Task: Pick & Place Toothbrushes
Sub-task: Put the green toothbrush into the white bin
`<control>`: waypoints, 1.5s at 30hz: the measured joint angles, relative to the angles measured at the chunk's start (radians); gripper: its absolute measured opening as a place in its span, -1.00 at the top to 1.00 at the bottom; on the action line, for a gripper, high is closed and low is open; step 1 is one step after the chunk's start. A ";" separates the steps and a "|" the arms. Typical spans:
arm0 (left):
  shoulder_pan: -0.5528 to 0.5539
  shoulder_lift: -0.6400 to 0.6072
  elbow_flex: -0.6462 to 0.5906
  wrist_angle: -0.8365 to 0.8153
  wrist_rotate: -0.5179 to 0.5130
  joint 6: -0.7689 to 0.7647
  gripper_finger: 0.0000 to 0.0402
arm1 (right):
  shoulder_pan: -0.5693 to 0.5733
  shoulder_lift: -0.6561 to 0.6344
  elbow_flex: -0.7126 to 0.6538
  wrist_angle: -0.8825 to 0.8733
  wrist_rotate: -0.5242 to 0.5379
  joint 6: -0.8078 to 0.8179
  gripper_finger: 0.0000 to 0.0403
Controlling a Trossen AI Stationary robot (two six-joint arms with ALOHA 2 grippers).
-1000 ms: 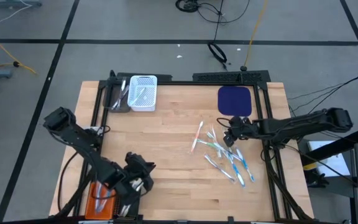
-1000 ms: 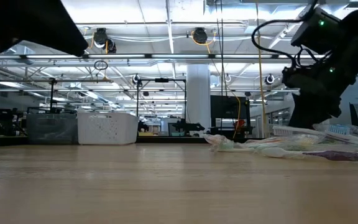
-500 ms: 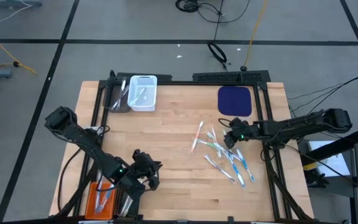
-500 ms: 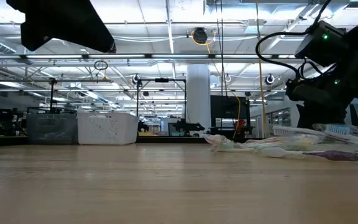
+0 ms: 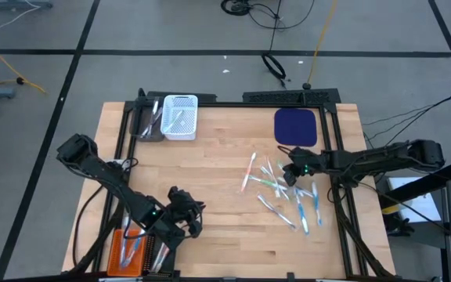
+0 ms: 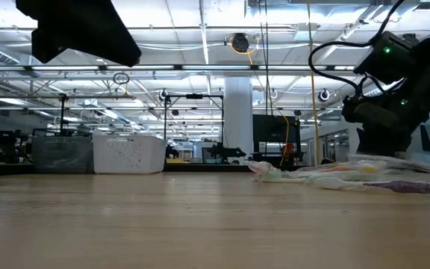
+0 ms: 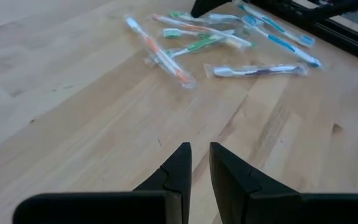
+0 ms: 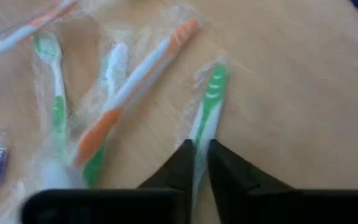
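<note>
Several wrapped toothbrushes [image 5: 288,200] with blue, green, orange and white handles lie loose on the wooden table's right half; the left wrist view shows the toothbrushes [image 7: 229,43] far ahead. My right gripper [image 5: 286,178] is down at the pile's far right side, shut on a green-and-white toothbrush [image 8: 210,93]. My left gripper [image 5: 193,223] hovers over the table's near left part, its fingers [image 7: 182,165] almost together with nothing between them. In the low view my right gripper's fingertips are hidden behind the toothbrushes [image 6: 364,175]. My right gripper [image 8: 197,163] pinches the green-and-white toothbrush's handle [image 8: 199,134] between its two fingers, clear wrapper included. It comes slanting down from the table's right side, and the handle runs back between the fingers. The brush's handle end [image 8: 215,78] points away and lies on the table.
A white basket [image 5: 180,117] and a grey basket [image 5: 149,124] stand at the far left edge. A dark blue pad [image 5: 296,125] lies at the far right. An orange tray [image 5: 128,251] sits off the near left corner. Black frame rails [image 5: 339,196] border the table.
My right gripper has sunk onto the toothbrush pile. My left gripper has swung toward the table's right, rolling its wrist as it went.
</note>
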 joint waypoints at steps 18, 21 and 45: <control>0.074 -0.013 0.000 0.174 -0.062 0.198 0.72 | 0.075 0.001 0.095 0.482 0.023 -0.236 1.00; 0.087 -0.025 0.001 0.264 -0.057 0.275 0.72 | 0.116 0.001 0.095 0.599 0.000 -0.276 1.00; 0.260 0.062 0.001 0.833 0.386 0.688 0.71 | 0.346 0.003 0.095 1.044 0.009 -0.496 1.00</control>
